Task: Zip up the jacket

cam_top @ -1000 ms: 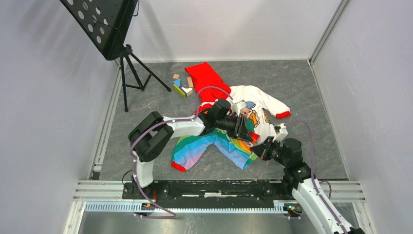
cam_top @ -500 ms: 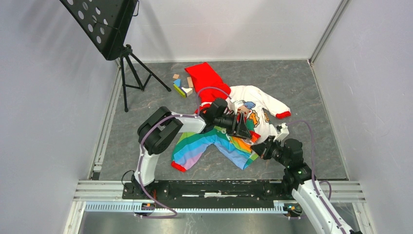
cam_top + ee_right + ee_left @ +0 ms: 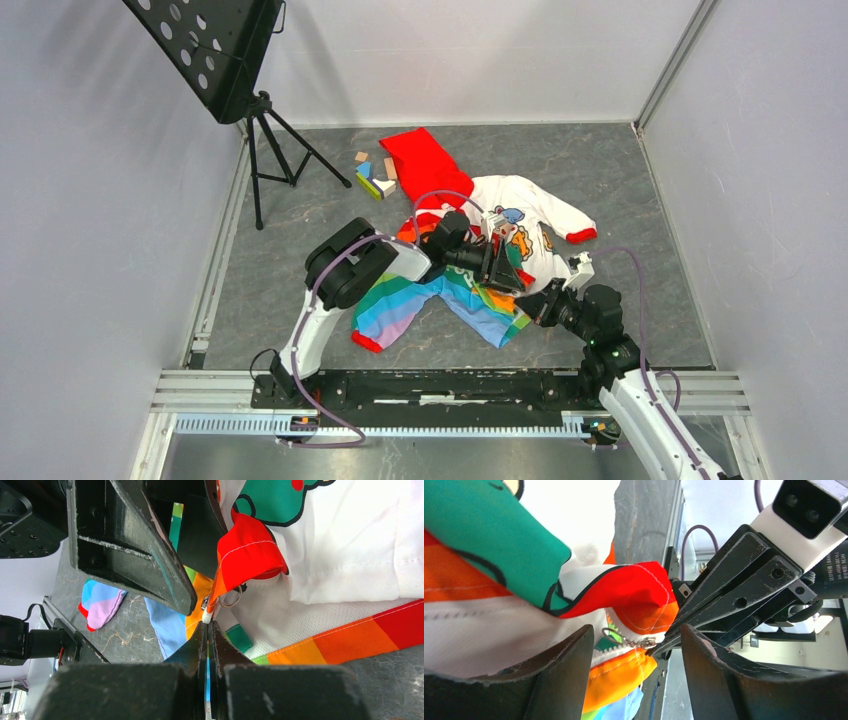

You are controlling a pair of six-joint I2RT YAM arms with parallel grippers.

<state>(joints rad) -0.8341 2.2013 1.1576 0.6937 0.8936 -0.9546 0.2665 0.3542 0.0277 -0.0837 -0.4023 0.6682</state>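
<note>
The jacket lies on the grey floor, red hood at the back, rainbow front and sleeve toward me. My left gripper is open over the jacket's lower front. In the left wrist view its fingers stand either side of the zipper pull with its metal ring, not touching it. My right gripper is shut on the jacket's bottom edge at the zipper's end. The ring hangs just above its tips, under a folded red flap.
Several wooden blocks lie left of the hood. A black music stand on a tripod is at the back left. Pale walls close in both sides. An aluminium rail runs along the near edge.
The left arm's elbow has swung right and closer to the jacket, while its gripper stays over the zipper. The right gripper keeps its hold in the same place.
</note>
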